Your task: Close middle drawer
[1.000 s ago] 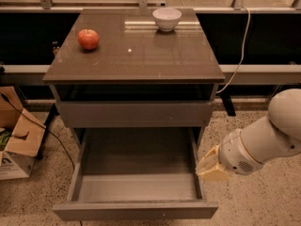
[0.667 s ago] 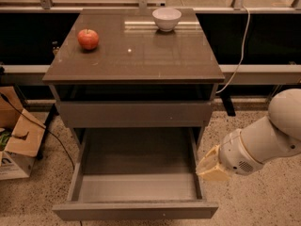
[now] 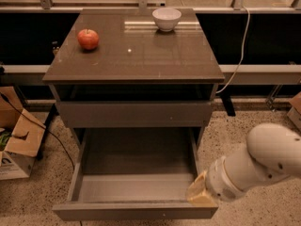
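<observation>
The middle drawer is pulled far out of the grey-brown cabinet, its deep box empty with a paler grey floor. Its flat front runs along the bottom of the camera view. Above it sits the matching top drawer front, pushed in. My gripper is at the end of the white arm, low at the right, by the drawer's front right corner, just over its rim. Its tan tip shows.
A red apple and a white bowl sit on the cabinet top. Cardboard boxes stand on the floor at the left. A white cable hangs at the right. Speckled floor surrounds the cabinet.
</observation>
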Controlling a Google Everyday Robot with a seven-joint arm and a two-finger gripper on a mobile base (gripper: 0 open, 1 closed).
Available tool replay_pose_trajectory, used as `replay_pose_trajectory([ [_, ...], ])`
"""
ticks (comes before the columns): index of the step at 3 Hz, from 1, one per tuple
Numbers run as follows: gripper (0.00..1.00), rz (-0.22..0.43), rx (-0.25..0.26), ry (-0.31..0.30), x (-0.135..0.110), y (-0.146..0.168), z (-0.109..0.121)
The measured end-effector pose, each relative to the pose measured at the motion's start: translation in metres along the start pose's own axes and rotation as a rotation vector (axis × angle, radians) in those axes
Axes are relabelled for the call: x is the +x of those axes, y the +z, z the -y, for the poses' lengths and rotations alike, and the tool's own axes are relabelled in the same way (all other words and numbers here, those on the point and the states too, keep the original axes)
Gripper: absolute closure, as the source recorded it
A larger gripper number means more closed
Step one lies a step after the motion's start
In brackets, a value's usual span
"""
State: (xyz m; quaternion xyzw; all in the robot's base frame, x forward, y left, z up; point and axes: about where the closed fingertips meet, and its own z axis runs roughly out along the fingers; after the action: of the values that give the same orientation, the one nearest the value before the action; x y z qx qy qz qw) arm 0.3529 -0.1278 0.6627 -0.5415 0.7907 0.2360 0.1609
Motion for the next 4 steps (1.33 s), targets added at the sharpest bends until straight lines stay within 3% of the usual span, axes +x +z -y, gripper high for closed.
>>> replay_pose_trajectory([
  [2, 1.00, 0.058, -0.050, 0.039, 0.038, 0.083, -0.012],
  [4, 1.00, 0.105, -0.095, 0.125, 0.081, 0.167, 0.001],
])
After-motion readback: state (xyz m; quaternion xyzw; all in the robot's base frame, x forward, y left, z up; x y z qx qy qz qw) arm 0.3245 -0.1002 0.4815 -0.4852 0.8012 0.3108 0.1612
